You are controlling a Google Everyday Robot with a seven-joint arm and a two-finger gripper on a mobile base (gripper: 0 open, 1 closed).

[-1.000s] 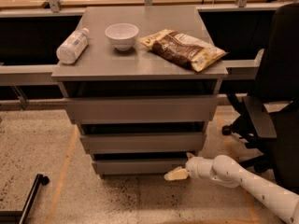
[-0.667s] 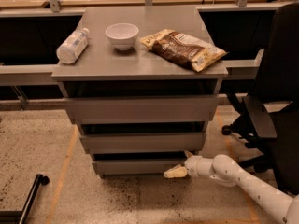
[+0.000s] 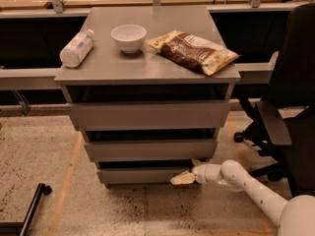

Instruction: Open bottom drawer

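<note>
A grey cabinet has three flat handleless drawers stacked under its top [image 3: 147,65]. The bottom drawer [image 3: 140,175] is the narrowest and slimmest, just above the floor, its front flush under the middle drawer [image 3: 150,149]. My gripper [image 3: 182,178] comes in from the lower right on a white arm and sits at the right end of the bottom drawer's front, touching or nearly touching it. The cream fingertips [image 3: 178,179] point left along the front.
On the cabinet top lie a plastic bottle [image 3: 76,48], a white bowl [image 3: 129,37] and a snack bag [image 3: 194,52]. A black office chair [image 3: 288,107] stands close at the right. A black bar with a wheel [image 3: 34,203] lies on the floor at lower left.
The gripper has shifted slightly left along the bottom drawer's front. The drawer has not visibly moved.
</note>
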